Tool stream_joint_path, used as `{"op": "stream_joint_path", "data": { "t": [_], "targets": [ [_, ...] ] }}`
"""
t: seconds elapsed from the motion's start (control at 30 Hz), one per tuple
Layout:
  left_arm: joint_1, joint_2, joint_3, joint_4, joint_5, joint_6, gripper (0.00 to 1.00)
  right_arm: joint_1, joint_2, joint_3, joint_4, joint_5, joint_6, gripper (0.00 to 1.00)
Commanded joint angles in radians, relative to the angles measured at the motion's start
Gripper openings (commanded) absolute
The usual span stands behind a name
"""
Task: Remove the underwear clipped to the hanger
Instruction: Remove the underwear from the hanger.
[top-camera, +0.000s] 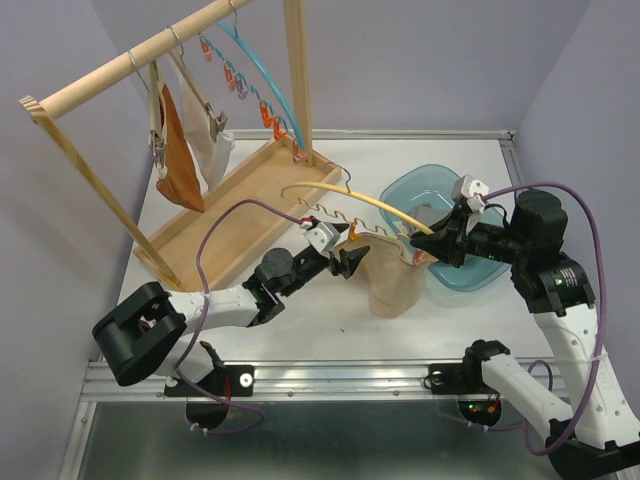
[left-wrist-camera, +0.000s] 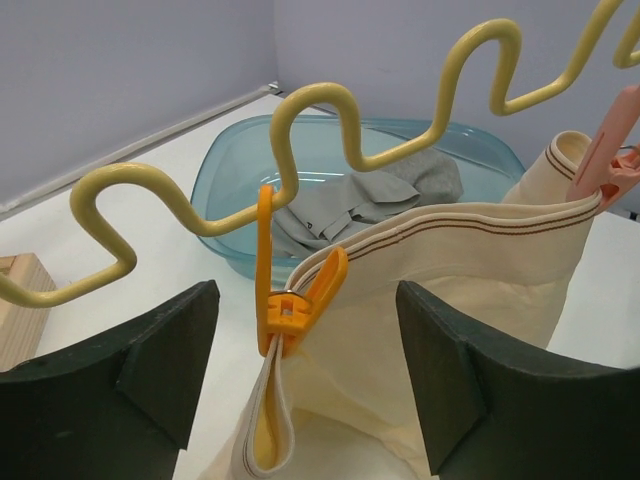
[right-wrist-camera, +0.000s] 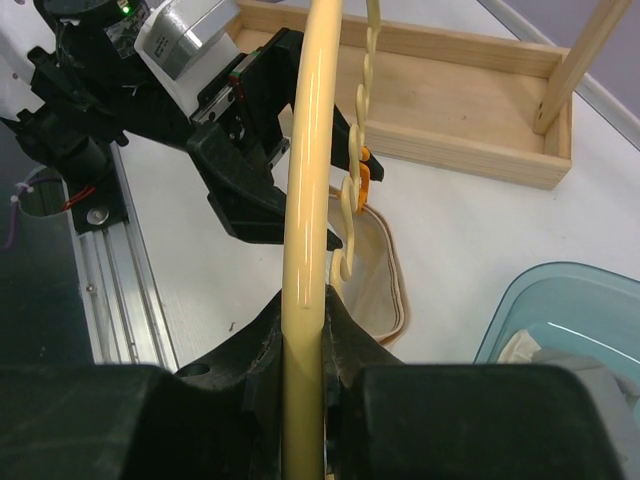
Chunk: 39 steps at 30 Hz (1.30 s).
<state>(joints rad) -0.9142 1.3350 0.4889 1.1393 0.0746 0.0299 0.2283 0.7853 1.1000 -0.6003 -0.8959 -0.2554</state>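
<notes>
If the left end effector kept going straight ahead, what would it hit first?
Most likely the orange clip pinching the cream underwear; it sits straight ahead of the left end effector, between its open fingers.

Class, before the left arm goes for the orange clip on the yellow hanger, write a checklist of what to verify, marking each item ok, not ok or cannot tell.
1. Grip of right gripper on yellow hanger: ok, shut on it.
2. Jaws of left gripper open wide: ok.
3. The orange clip lined up between the left fingers: ok.
4. Fingers far enough forward to pinch it: cannot tell.
5. The cream underwear free: not ok; orange clip and pink clip both grip it.
6. The blue basin close by: ok; grey underwear lies inside.
</notes>
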Motion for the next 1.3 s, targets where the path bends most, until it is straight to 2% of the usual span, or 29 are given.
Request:
{"op": "stream_joint_path", "data": {
  "t": [0.0, 0.03, 0.33, 0.43, 0.53, 0.57, 0.63, 0.7, 0.77, 0.83, 0.87, 0.97, 1.0, 1.27],
  "targets": [
    [-0.028, 0.013, 0.054, 0.106, -0.067, 0.056, 0.79, -0.007, -0.018, -0.002, 0.066, -0.04, 0.002, 0.0],
    [-0.032, 0.015, 0.057, 0.109, -0.112, 0.061, 0.77, -0.01, -0.021, -0.003, 0.066, -0.041, 0.002, 0.01],
    [-0.081, 0.026, 0.065, 0.143, -0.202, 0.093, 0.68, -0.012, -0.02, -0.006, 0.068, -0.041, 0.001, 0.01],
    [-0.091, 0.027, 0.062, 0.151, -0.22, 0.096, 0.56, -0.014, -0.018, -0.006, 0.066, -0.043, 0.001, 0.01],
    [-0.097, 0.029, 0.06, 0.154, -0.223, 0.096, 0.3, -0.015, -0.017, -0.006, 0.068, -0.047, 0.001, 0.0],
    [-0.097, 0.027, 0.057, 0.154, -0.223, 0.096, 0.14, -0.018, -0.017, -0.006, 0.066, -0.046, 0.001, 0.01],
    [-0.098, 0.027, 0.054, 0.155, -0.217, 0.097, 0.02, -0.018, -0.017, -0.006, 0.068, -0.048, 0.001, 0.01],
    [-0.098, 0.02, 0.051, 0.157, -0.213, 0.094, 0.01, -0.018, -0.017, -0.008, 0.068, -0.048, 0.001, 0.01],
    [-0.1, 0.012, 0.043, 0.157, -0.207, 0.091, 0.05, -0.02, -0.014, -0.008, 0.068, -0.043, 0.001, 0.0],
    [-0.098, -0.011, 0.034, 0.154, -0.197, 0.081, 0.15, -0.02, -0.014, -0.008, 0.069, -0.041, 0.001, 0.01],
    [-0.1, -0.023, 0.027, 0.151, -0.188, 0.073, 0.29, -0.02, -0.009, -0.006, 0.069, -0.041, 0.001, 0.0],
    [-0.101, -0.082, 0.005, 0.111, -0.173, 0.041, 0.52, -0.021, -0.006, -0.006, 0.069, -0.041, 0.001, 0.01],
    [-0.101, -0.118, -0.001, 0.082, -0.168, 0.022, 0.57, -0.02, -0.006, -0.006, 0.069, -0.04, 0.001, 0.0],
    [-0.103, -0.31, -0.068, -0.076, -0.122, -0.027, 0.74, -0.021, 0.006, -0.011, 0.074, -0.037, 0.001, 0.0]
  ]
}}
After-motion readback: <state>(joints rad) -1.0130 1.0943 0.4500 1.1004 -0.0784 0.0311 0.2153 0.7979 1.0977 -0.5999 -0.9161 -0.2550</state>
